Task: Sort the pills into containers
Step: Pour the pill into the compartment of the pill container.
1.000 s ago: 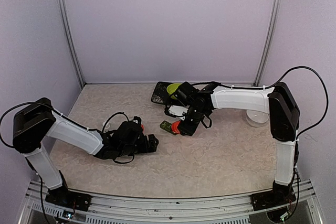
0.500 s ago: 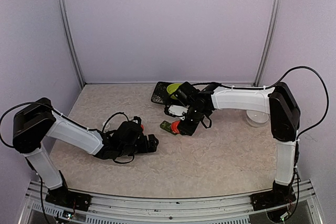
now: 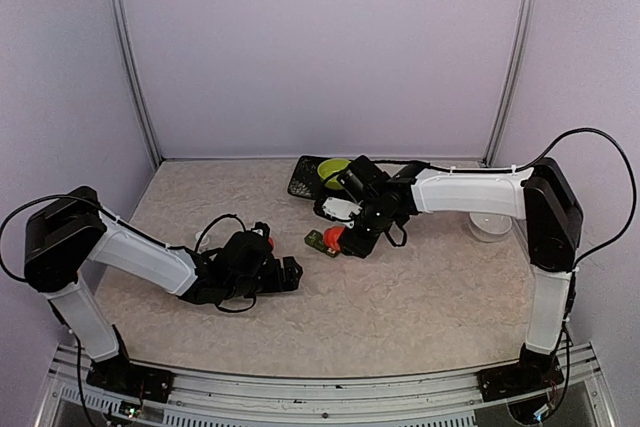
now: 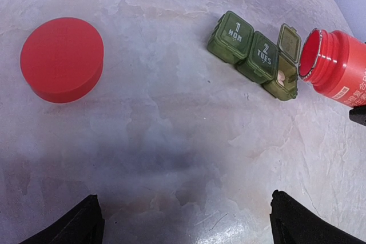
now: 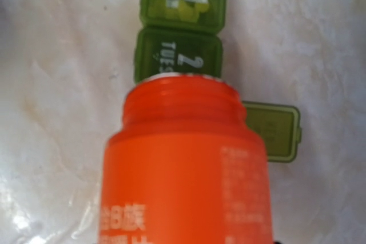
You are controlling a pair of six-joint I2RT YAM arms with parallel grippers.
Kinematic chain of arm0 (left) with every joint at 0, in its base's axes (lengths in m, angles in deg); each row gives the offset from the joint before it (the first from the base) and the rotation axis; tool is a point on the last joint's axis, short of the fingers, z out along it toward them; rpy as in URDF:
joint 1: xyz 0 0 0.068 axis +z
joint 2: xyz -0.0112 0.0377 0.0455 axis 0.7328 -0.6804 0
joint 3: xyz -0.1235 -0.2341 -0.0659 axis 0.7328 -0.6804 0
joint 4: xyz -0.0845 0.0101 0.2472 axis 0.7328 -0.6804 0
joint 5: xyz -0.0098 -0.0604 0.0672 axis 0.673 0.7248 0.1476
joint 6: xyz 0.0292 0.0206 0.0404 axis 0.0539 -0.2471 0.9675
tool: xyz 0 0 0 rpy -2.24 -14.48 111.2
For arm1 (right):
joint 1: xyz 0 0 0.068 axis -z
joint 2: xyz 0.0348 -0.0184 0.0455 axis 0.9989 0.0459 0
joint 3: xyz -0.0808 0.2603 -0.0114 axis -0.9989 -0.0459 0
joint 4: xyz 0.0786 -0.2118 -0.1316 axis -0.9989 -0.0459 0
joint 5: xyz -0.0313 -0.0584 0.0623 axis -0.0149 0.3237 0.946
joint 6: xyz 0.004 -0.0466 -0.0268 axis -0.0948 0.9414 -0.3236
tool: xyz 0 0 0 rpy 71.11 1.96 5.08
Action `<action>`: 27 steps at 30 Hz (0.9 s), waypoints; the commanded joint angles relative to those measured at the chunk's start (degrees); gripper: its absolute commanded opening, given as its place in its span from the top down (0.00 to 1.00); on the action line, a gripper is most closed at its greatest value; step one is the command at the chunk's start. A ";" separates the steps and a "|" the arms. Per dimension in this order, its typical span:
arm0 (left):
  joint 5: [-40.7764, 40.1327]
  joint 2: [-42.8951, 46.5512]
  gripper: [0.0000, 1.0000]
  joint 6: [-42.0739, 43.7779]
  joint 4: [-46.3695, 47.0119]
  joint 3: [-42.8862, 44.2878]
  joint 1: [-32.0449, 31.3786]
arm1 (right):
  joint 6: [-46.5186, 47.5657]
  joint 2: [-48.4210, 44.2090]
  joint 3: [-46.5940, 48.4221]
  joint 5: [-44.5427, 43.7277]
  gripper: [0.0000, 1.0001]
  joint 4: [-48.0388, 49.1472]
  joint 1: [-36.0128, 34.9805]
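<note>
Containers (image 4: 252, 53) lie in a joined green row near the middle of the bench (image 4: 171, 141). We see the boxes marked MON and TUES shut, and the third with its lid up and a pale pill (image 4: 281, 76) inside. Our right tool (image 3: 345, 237) grips a red bottle (image 4: 334, 67), tipped with its mouth just beside that open box. Our left tool (image 4: 184, 198) is released, its fingers spread wide, low over the bench near a red cap (image 4: 62, 59).
</note>
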 commanded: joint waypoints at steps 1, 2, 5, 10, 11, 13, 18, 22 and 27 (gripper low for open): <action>-0.45 0.47 0.01 -0.10 -0.12 0.76 -0.34 | -0.13 -2.90 -2.23 1.74 0.79 2.63 -0.59; -0.45 0.44 0.01 -0.10 -0.21 0.77 -0.33 | -0.18 -3.34 -3.15 1.96 0.79 3.57 -0.55; -0.53 0.44 0.01 0.05 -0.43 0.94 -0.34 | -0.36 -4.80 -5.90 2.62 0.79 6.73 -0.55; -0.46 0.20 0.01 0.15 -0.56 1.32 -0.34 | -0.69 -6.64 -9.83 2.59 0.79 11.62 -0.52; -0.44 0.18 0.01 0.17 -0.61 1.37 -0.34 | -0.72 -6.84 -10.33 2.33 0.79 12.27 -0.46; -0.47 0.17 0.01 0.21 -0.69 1.38 -0.34 | -0.79 -7.40 -11.45 2.06 0.79 13.84 -0.51; -0.53 0.39 0.01 0.09 -0.58 1.08 -0.34 | -0.90 -9.01 -14.51 1.06 0.79 18.04 -0.35; -0.66 0.80 0.01 -0.01 -0.68 0.86 -0.34 | -1.39 -9.89 -17.89 0.94 0.79 22.61 -0.44; -0.87 1.51 0.01 0.16 -1.10 0.94 -0.32 | -1.99 -13.59 -26.55 1.89 0.79 34.58 -0.31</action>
